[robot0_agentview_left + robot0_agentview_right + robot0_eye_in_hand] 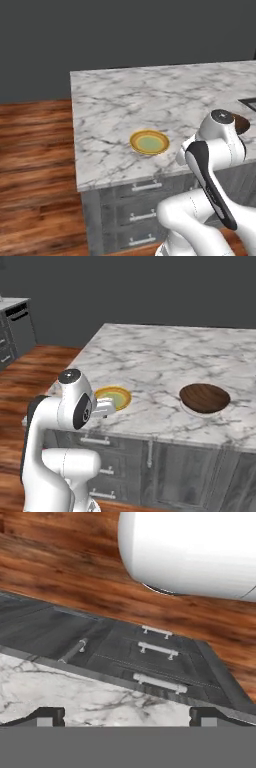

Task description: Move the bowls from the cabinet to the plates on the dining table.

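So the dark wood bowl (205, 397) is sitting on the pale plate (200, 411), which just peeks out under its near edge, over on the right part of the dining table (165, 356) close to the near edge. From the left camera you only catch a brown sliver of that bowl (241, 122) behind the arm's wrist joint.

The yellow plate (149, 142) is further left along the same near edge, flat on the marble with nothing on it. In the right camera that yellow plate (116, 395) is partly covered by the arm's white forearm.

The gripper (127, 716) shows up in the hand camera, its two dark fingertips (47, 716) spread far apart with nothing between them, just marble tabletop. It's hanging at the table's near edge looking down the front of the grey base, where you can see the drawers (155, 657) with silver bar handles and the wood floor (60, 567) beyond.

So the bowl is off to the right of the arm and well apart from the spread fingers, not touching anything of the robot. The yellow plate is the nearer of the two plates to the arm.
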Motion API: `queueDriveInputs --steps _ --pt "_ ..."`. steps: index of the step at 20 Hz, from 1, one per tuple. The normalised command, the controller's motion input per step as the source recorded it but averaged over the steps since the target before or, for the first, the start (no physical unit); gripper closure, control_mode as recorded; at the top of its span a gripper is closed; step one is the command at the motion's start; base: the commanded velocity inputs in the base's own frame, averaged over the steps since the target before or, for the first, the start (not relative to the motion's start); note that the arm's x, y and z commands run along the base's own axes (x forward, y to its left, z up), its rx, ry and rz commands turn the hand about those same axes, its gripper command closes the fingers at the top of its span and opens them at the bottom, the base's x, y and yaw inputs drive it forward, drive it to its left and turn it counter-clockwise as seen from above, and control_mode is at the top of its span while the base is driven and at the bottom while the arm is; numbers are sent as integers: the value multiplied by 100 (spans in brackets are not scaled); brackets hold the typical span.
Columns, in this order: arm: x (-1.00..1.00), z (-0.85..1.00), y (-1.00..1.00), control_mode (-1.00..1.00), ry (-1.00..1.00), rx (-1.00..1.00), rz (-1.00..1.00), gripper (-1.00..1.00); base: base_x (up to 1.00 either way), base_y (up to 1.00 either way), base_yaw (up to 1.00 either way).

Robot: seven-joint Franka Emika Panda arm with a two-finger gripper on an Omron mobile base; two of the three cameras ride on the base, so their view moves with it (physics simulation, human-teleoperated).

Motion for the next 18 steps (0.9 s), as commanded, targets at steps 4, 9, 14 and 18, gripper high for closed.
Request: queueDriveInputs --steps 4,9,14,18 --pt "0 0 0 100 0 0 0 -100 -11 100 0" --pt "0 0 0 100 0 0 0 -100 -5 100 0" --pt "0 0 0 100 0 0 0 -100 -4 100 0" --pt "0 0 0 100 0 0 0 -100 -2 100 0"
